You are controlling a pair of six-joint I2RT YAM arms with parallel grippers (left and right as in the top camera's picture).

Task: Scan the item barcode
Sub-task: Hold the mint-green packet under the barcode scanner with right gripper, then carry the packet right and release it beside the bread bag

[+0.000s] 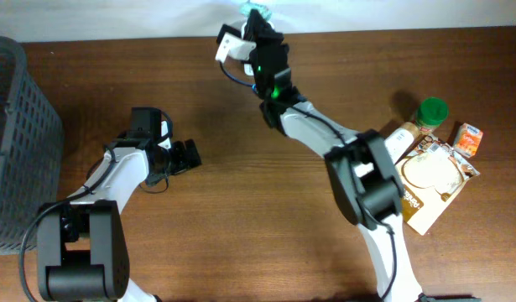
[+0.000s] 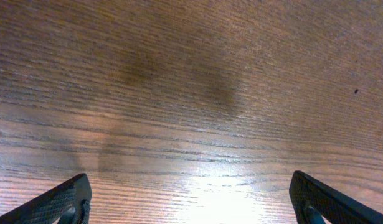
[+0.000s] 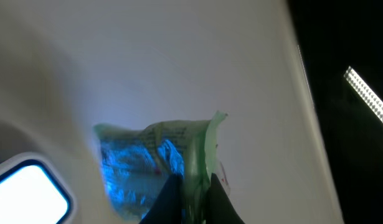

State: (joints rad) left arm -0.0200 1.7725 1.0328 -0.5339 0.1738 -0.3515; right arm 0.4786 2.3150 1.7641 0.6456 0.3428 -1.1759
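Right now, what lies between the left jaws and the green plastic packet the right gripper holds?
Overhead, only bare brown wooden table lies between the left gripper and the green plastic packet, then the right gripper itself.

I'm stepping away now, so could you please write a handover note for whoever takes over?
Left gripper: open, empty, over bare table.
Right gripper: shut on the green packet, held at the table's far edge with blue light on it.
Done: packet picked up and presented. Scan result: cannot tell.
To do: confirm scan, set packet down; green-capped bottle and orange box wait at the right.
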